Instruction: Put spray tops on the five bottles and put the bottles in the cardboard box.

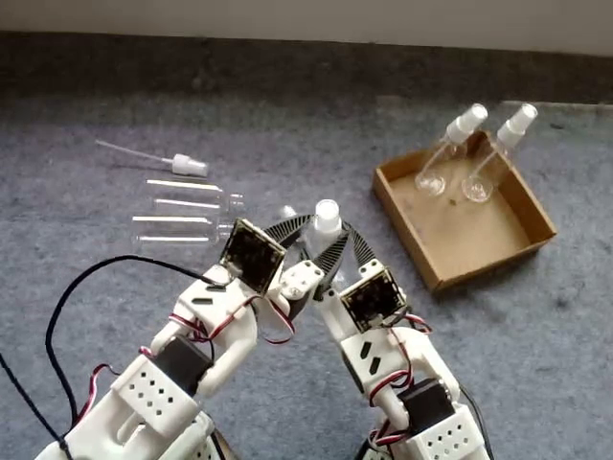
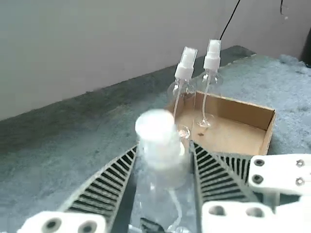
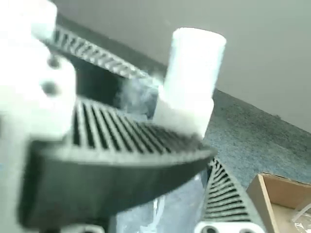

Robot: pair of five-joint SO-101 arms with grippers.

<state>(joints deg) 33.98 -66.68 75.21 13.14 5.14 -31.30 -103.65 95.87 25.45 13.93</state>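
Bottle in hand: third bottle (image 1: 324, 240), upright between the arms, left of the cardboard box (image 1: 484, 244); spray top (image 1: 327, 213) on its neck.
Left gripper (image 2: 164, 150): clamped on the bottle's body.
Right gripper (image 1: 347, 249): closed on the same bottle, below the top.
Boxed: two topped bottles (image 1: 450, 149) (image 1: 498, 153), leaning.
Outstanding: two bare bottles (image 1: 196, 201) (image 1: 182, 230) and a loose spray top (image 1: 187, 166).
Progress: judged roughly halfway.

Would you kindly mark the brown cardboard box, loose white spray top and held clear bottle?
Brown cardboard box (image 1: 479, 233): high view, bare floor.
Loose white spray top (image 1: 189, 167): high view, head.
Held clear bottle (image 1: 327, 215): high view, cap.
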